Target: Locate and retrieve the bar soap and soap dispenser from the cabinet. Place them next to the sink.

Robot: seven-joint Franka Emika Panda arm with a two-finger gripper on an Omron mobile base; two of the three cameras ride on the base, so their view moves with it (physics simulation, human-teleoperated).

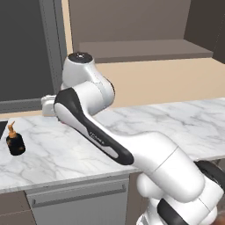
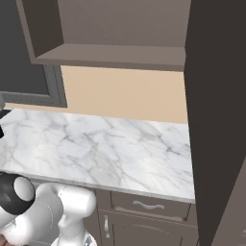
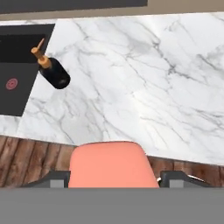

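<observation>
1. Bar soap point(image 3: 113, 165): salmon-pink, flat, rounded corners, plain. In the hand view it sits at 6 o'clock, lodged between the two dark finger tips of the claw point(image 3: 114, 178), which pinches it from both sides.
2. Soap dispenser point(image 1: 15, 141): squat black round bottle with an orange-brown pump nozzle. Stands upright on the table point(image 1: 176, 123), at 9 o'clock in the left base view, close to the table's left end. In the hand view it appears at 10 o'clock, just beside the dark recess of the sink point(image 3: 19, 74).
3. Table: white marble with grey veining, spanning both base views; its front edge runs above a grey drawer front point(image 1: 79, 200) with a bar handle.
4. Cabinet point(image 2: 110, 29): dark-brown wall unit at 12 o'clock in both base views, with a long grey-brown shelf point(image 1: 145, 48) inside.
5. Arm point(image 1: 114, 140): white with dark joints, rising from 5 o'clock in the left base view and reaching toward 10 o'clock over the table.
6. Floor point(image 3: 26, 162): wood planks, seen in the hand view below the table's edge, on either side of the bar soap.
</observation>
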